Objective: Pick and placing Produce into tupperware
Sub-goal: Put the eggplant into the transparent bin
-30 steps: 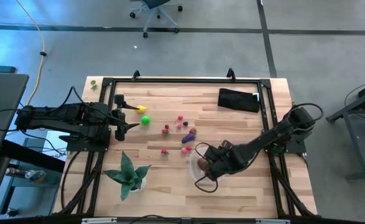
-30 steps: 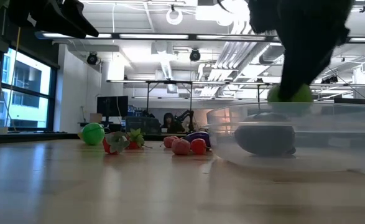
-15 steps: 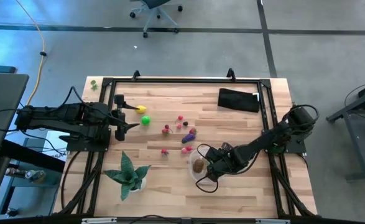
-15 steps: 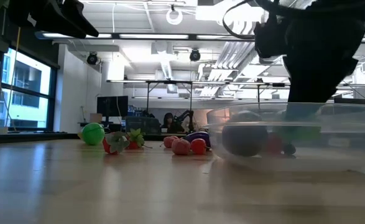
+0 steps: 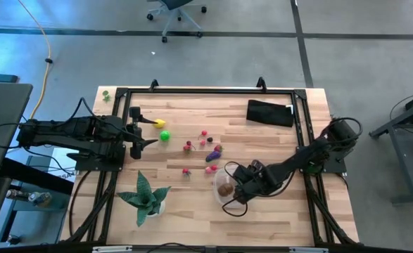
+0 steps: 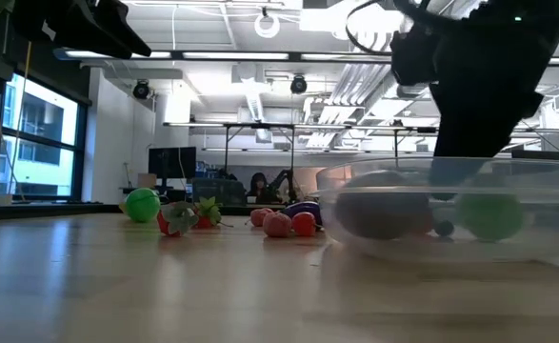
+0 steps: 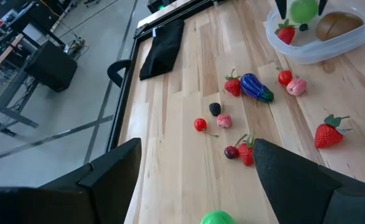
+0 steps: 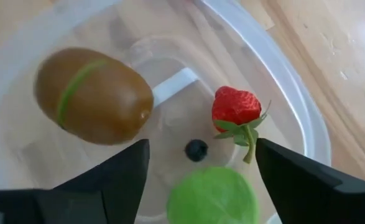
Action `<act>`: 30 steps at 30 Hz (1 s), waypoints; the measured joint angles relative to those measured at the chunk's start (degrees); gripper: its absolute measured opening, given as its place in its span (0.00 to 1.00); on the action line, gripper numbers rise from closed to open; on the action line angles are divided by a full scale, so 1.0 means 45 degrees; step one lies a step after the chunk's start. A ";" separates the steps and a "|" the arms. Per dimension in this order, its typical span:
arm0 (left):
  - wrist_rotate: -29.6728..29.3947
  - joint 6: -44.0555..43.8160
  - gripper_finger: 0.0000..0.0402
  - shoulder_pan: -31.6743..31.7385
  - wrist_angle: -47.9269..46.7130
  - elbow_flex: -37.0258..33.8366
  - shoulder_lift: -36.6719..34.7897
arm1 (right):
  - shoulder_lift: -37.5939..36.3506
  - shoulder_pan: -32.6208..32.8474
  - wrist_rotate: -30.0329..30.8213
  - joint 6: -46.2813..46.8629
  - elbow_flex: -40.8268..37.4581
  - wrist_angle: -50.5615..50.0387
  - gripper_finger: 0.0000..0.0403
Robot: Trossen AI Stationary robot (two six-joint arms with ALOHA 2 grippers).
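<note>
The clear round tupperware [image 5: 216,184] stands near the table's front, right of centre. On its floor lie a brown kiwi [image 8: 92,96], a strawberry [image 8: 235,109], a small dark berry [image 8: 196,150] and a bright green ball [image 8: 212,196]. My right gripper [image 8: 203,163] reaches down into it, open, its fingers on either side of the green ball with gaps showing. More produce lies on the table: a purple eggplant [image 7: 255,87], strawberries, red and pink pieces [image 5: 206,146], a yellow piece [image 5: 160,124] and a green ball [image 5: 164,136]. My left gripper [image 5: 144,133] hangs open at the table's left.
A black pouch [image 5: 270,112] lies at the far right. A green spiky potted plant [image 5: 146,197] stands at the near left. A black frame rail [image 5: 206,91] runs around the table's edges.
My right gripper has sunk down into the tupperware and let go of the green ball. The ball, held at rim height a second ago, now lies on the container's floor beside the kiwi and strawberry.
</note>
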 joint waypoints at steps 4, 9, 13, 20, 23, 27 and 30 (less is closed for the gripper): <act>-0.0005 -0.0002 0.74 0.0002 0.0000 0.0000 -0.0004 | -0.0867 0.0014 0.0609 -0.0017 0.0009 -0.0056 0.72; -0.0003 0.0000 0.74 -0.0002 -0.0003 -0.0002 -0.0002 | -0.2214 -0.1261 0.1944 -0.2151 0.0509 -0.0305 0.72; -0.0002 0.0003 0.74 -0.0002 0.0000 0.0000 -0.0005 | -0.2472 -0.3688 0.0458 -0.5488 0.0954 0.0000 0.72; 0.0000 0.0003 0.74 0.0002 0.0000 0.0000 -0.0004 | -0.1829 -0.7417 -0.4538 -1.0161 0.1073 0.1959 0.72; -0.0003 0.0000 0.74 0.0000 0.0000 0.0000 -0.0003 | -0.1162 -0.8091 -0.5907 -1.1517 0.1073 0.1983 0.72; 0.0000 -0.0001 0.74 0.0002 0.0000 0.0000 -0.0004 | -0.0226 -0.8054 -0.6969 -1.2794 0.1069 0.2333 0.66; -0.0005 0.0003 0.74 0.0001 0.0000 0.0000 -0.0005 | 0.0235 -0.7921 -0.7438 -1.3583 0.1069 0.2664 0.61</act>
